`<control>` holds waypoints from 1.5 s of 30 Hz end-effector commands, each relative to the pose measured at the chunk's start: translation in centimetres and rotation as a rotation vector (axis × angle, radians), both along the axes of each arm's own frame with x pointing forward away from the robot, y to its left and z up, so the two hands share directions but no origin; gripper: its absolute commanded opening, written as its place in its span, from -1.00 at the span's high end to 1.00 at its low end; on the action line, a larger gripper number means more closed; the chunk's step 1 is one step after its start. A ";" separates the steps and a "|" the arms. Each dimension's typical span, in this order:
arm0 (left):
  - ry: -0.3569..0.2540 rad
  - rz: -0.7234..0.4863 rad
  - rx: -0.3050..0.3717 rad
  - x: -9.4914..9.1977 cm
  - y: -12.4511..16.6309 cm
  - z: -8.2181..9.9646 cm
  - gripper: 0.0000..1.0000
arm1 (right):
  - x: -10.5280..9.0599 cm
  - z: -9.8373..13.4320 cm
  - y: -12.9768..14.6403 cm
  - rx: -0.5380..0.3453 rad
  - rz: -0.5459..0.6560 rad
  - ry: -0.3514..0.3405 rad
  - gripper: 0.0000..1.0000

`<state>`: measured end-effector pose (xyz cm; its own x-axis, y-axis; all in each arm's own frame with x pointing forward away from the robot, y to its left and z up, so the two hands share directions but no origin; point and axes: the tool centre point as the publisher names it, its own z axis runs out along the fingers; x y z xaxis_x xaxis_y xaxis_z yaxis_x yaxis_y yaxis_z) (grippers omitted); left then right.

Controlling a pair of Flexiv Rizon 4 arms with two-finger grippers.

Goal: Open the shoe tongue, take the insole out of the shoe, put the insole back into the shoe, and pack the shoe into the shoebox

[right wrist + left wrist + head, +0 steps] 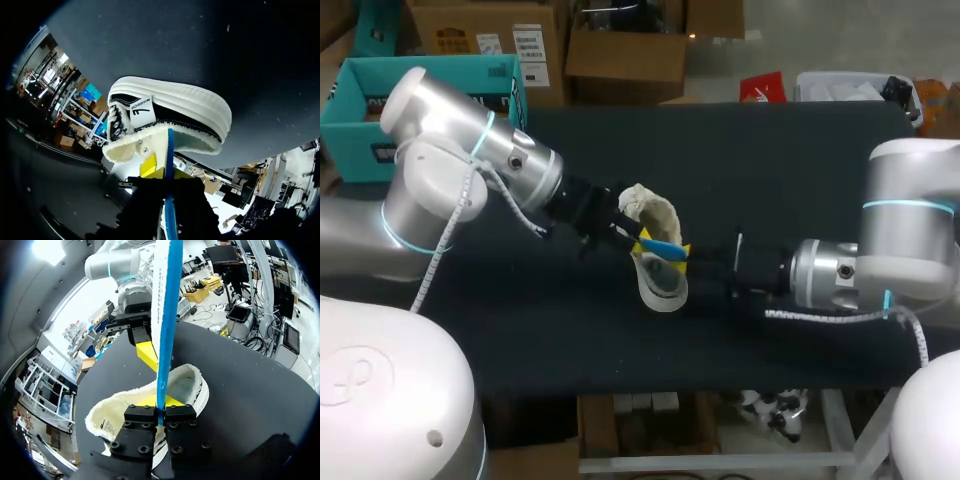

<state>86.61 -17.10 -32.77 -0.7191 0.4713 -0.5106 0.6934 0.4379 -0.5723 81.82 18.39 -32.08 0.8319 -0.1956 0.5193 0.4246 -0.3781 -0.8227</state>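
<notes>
Over the shoe point(170, 107) — left gripper point(160, 413), right gripper point(167, 171), tight on blue insole point(167, 315)

shoe point(170, 107): fleecy lining, ribbed rubber sole | table point(770, 160): matt blk cloth | insole point(167, 315): smooth

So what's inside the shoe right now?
The shoe shows a fleecy cream inside. The blue-edged insole, gripped by the left gripper and right gripper, crosses its opening and covers part; the toe end is hidden.

Table point(770, 150): one, with a black matte tabletop; faint pale specks are noted across its surface in the right wrist view.
</notes>
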 end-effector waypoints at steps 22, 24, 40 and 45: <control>0.058 -0.059 -0.042 0.9 1.0 -0.4 -0.02 | 2.3 -2.6 1.4 -0.090 -0.066 -0.003 1.00; 0.058 -0.073 -0.060 0.4 1.1 0.0 0.10 | 2.2 -2.6 1.3 -0.094 -0.073 -0.002 1.00; 0.033 -0.120 -0.063 -2.2 0.2 0.6 1.00 | 2.2 -2.8 0.6 -0.098 -0.108 -0.006 1.00; 0.022 -0.105 -0.051 -2.3 0.0 0.3 1.00 | 1.2 -1.8 0.9 -0.101 -0.108 -0.014 0.06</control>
